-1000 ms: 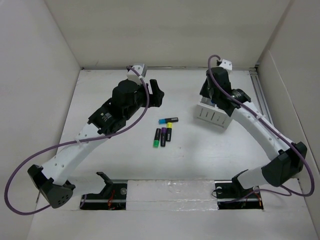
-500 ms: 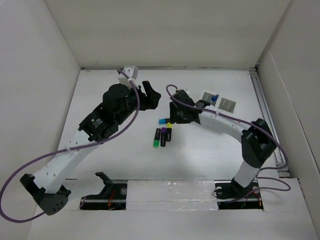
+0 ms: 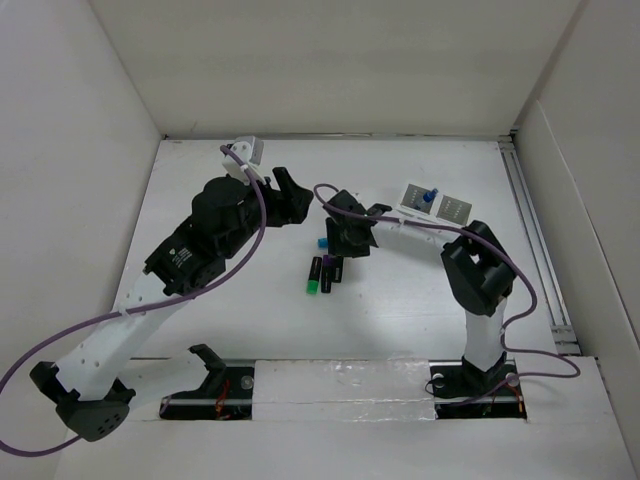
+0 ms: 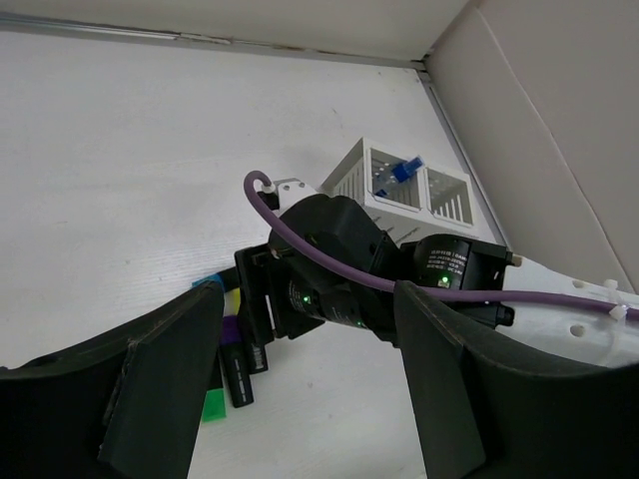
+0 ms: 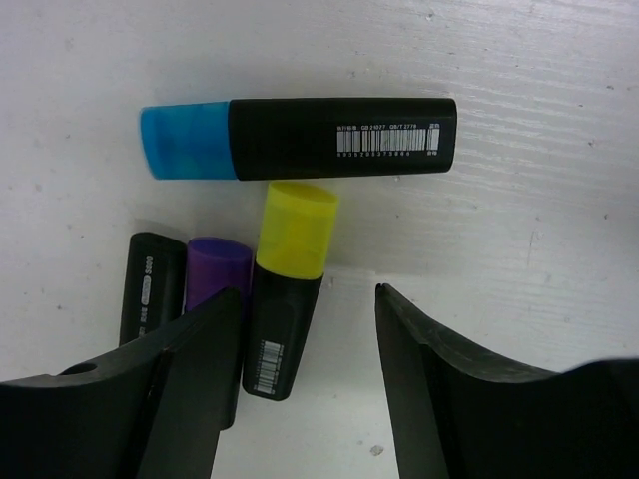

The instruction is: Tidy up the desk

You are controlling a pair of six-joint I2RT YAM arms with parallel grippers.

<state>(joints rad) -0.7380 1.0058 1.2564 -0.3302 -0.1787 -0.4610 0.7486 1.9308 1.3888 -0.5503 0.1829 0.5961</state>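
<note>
**Right arm poised over the highlighter cluster.** The matte-white counter (image 3: pixel 400 300) spans the whole work area beneath both arms. The right jaws stand apart above a group of black-bodied highlighters near the counter's middle. The yellow-capped highlighter (image 5: pixel 290 289) lies in line with the gap between them. The purple-capped highlighter (image 5: pixel 215 269) lies just beside it, and the blue-capped highlighter (image 5: pixel 300 138) lies crosswise beyond their caps. The left jaws, also wide apart, face the right wrist. A white slotted pen holder (image 3: pixel 412 190) stands farther right and contains a small blue item.
</note>
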